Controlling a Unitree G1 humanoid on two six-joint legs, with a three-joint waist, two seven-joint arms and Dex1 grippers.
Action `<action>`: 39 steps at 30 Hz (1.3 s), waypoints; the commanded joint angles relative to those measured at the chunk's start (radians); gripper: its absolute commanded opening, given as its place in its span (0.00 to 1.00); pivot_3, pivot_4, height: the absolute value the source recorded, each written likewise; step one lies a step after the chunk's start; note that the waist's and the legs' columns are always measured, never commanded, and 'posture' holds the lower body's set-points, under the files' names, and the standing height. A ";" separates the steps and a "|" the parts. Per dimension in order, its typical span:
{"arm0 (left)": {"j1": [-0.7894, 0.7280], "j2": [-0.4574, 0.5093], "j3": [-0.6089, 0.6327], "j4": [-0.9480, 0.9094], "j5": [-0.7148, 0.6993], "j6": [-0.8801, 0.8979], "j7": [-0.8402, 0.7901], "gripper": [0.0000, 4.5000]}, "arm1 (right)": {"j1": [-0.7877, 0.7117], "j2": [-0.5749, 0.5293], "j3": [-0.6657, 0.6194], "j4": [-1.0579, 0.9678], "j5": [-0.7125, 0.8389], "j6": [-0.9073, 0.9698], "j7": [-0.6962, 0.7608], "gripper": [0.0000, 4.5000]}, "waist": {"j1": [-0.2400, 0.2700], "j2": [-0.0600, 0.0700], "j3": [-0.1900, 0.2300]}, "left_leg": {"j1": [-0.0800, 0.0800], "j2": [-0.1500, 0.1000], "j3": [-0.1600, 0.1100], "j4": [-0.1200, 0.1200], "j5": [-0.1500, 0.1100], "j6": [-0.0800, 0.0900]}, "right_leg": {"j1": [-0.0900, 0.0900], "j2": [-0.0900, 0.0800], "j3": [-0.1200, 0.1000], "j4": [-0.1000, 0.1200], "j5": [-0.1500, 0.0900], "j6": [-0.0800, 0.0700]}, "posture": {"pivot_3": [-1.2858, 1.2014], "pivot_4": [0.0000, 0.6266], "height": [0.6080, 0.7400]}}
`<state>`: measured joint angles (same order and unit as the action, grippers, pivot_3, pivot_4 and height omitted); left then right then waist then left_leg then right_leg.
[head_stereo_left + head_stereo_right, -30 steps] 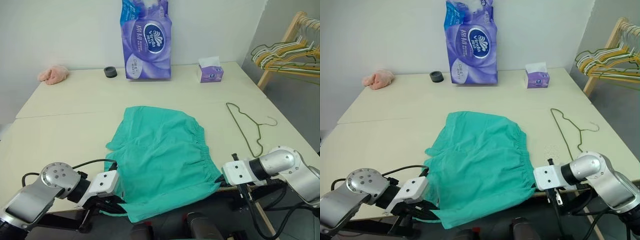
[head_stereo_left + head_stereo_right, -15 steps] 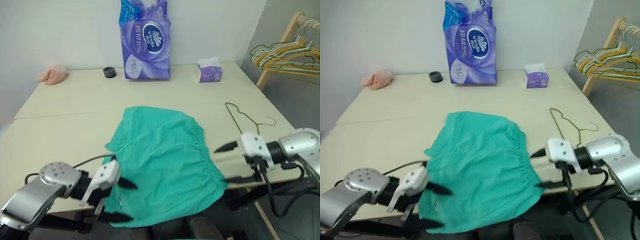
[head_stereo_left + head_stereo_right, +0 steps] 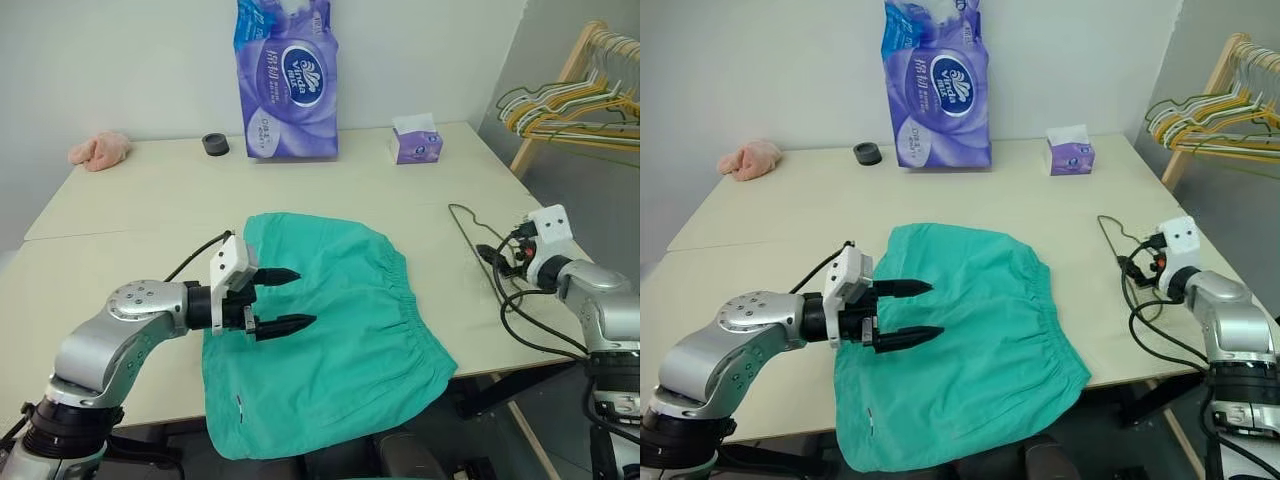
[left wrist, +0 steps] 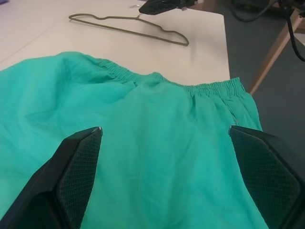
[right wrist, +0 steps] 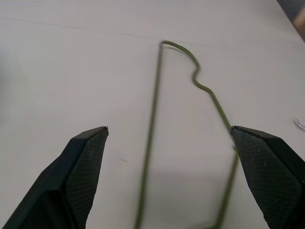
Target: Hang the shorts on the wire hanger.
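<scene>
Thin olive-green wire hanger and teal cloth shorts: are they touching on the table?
Apart. In the left wrist view, bare table lies between the wire hanger and the gathered waistband of the teal shorts.

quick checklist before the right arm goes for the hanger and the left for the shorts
1. Right tool open: ok, its fingers stand wide apart with nothing between them.
2. Right tool lined up with the wire hanger: ok, the wire runs between the two fingers in the right wrist view.
3. Wire hanger free of clutter: ok, it lies flat on the table, apart from the shorts.
4. Left tool open: ok, empty, poised over the shorts.
5. Shorts laid out: not ok, the near edge hangs over the table's front edge.
6. Cables near the right wrist clear of the hanger: cannot tell.
</scene>
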<state>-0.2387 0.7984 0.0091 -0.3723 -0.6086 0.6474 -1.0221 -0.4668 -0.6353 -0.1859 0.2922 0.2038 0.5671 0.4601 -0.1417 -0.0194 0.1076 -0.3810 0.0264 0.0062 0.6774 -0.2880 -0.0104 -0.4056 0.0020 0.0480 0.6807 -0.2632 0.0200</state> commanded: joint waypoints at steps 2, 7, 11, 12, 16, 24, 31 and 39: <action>-0.036 0.019 -0.019 0.012 0.032 -0.028 -0.032 1.00 | -0.107 -0.002 -0.001 0.195 -0.031 -0.075 -0.003 0.98 | -0.004 0.001 0.000 | 0.000 0.000 0.001 0.000 0.000 0.000 | 0.000 0.001 0.000 0.000 0.000 0.000 | 0.46 0.10 1.00; -0.049 0.018 -0.033 0.001 0.042 -0.022 -0.044 1.00 | -0.228 0.006 0.003 0.481 -0.052 -0.081 -0.021 0.98 | -0.008 0.001 -0.001 | 0.001 0.000 0.001 0.000 0.000 0.000 | 0.000 0.002 0.001 0.000 0.000 -0.001 | 0.46 0.10 1.00; -0.046 0.024 -0.030 -0.016 0.037 -0.015 -0.048 1.00 | -0.270 0.008 0.009 0.617 -0.058 -0.040 -0.005 0.98 | -0.008 0.001 -0.001 | 0.001 0.000 0.001 0.000 0.000 0.000 | 0.000 0.002 0.004 0.000 0.001 -0.001 | 0.47 0.10 1.00; -0.045 0.026 -0.030 -0.019 0.034 -0.013 -0.050 1.00 | -0.275 0.008 0.009 0.639 -0.058 -0.032 0.000 0.94 | -0.007 0.000 -0.002 | 0.001 0.000 0.001 0.000 0.000 0.000 | 0.001 0.002 0.004 0.000 0.001 -0.001 | 0.47 0.10 1.00; -0.045 0.038 -0.033 -0.025 0.036 -0.014 -0.062 1.00 | -0.272 0.011 0.036 0.697 -0.087 -0.032 0.027 0.70 | -0.006 -0.004 -0.005 | 0.001 0.000 0.001 0.000 0.000 0.000 | 0.001 0.002 0.004 -0.001 0.000 0.000 | 0.47 0.10 1.00; -0.067 0.040 -0.037 -0.014 0.038 -0.008 -0.068 1.00 | -0.263 0.017 0.070 0.733 -0.151 -0.110 -0.029 0.09 | -0.005 -0.015 -0.015 | 0.002 0.001 0.000 0.000 0.000 0.000 | 0.002 0.004 0.003 -0.001 0.000 0.000 | 0.47 0.11 1.00; -0.133 -0.024 0.005 0.107 0.109 -0.065 0.052 1.00 | -0.261 0.019 0.052 0.620 -0.135 -0.164 -0.049 0.00 | 0.001 -0.016 -0.016 | 0.002 0.001 -0.001 0.000 0.000 0.000 | 0.003 0.003 0.003 -0.001 0.000 0.000 | 0.46 0.11 1.00; -0.268 -0.051 0.072 0.394 0.172 -0.123 0.123 1.00 | -0.242 -0.002 0.120 0.217 -0.169 -0.300 0.032 0.00 | -0.020 -0.001 -0.007 | 0.001 0.001 0.003 0.000 0.000 0.000 | -0.001 0.004 0.008 0.000 0.000 0.000 | 0.46 0.11 1.00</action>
<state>-0.4804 0.7444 0.0447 0.0007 -0.4401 0.5493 -0.9024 -0.6840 -0.6199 -0.0724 0.6163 0.0476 0.3125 0.4760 -0.1612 -0.0203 0.1002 -0.3800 0.0278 0.0088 0.6768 -0.2880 -0.0103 -0.4071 0.0063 0.0561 0.6806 -0.2630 0.0196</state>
